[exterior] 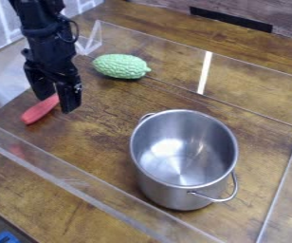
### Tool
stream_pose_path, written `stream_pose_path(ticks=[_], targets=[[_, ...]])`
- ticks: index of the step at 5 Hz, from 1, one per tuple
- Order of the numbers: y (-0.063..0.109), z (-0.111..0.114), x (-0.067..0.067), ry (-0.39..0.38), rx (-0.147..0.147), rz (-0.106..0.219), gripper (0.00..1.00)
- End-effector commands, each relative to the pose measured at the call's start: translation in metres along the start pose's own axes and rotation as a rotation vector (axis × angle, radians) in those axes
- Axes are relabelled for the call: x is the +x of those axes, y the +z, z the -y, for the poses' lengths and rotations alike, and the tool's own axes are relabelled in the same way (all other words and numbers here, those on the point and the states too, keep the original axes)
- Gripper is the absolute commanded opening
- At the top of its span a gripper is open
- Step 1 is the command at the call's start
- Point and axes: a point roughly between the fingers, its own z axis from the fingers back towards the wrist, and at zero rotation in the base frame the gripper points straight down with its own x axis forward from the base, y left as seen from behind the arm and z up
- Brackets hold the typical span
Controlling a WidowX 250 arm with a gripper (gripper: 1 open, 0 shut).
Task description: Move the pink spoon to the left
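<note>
The pink spoon (37,112) lies on the wooden table at the left, with only its reddish-pink handle showing. Its metal bowl is hidden behind the gripper. My black gripper (56,102) stands upright just right of and above the handle, fingers apart and open. Nothing is held between them.
A bumpy green vegetable (120,66) lies behind and to the right of the gripper. A steel pot (184,157) with a handle stands at the front right. Low clear plastic walls (60,176) ring the work area on the wooden table (256,104).
</note>
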Motion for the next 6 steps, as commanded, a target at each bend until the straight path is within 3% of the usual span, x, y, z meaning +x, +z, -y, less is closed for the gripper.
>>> stream_pose_path(ticks=[1,6], targets=[[0.0187,-0.0018,0.0092,-0.013,0.041,0.051,1.0],[0.0175,0.0011,0.0069,-0.019,0.087,0.015,1.0]])
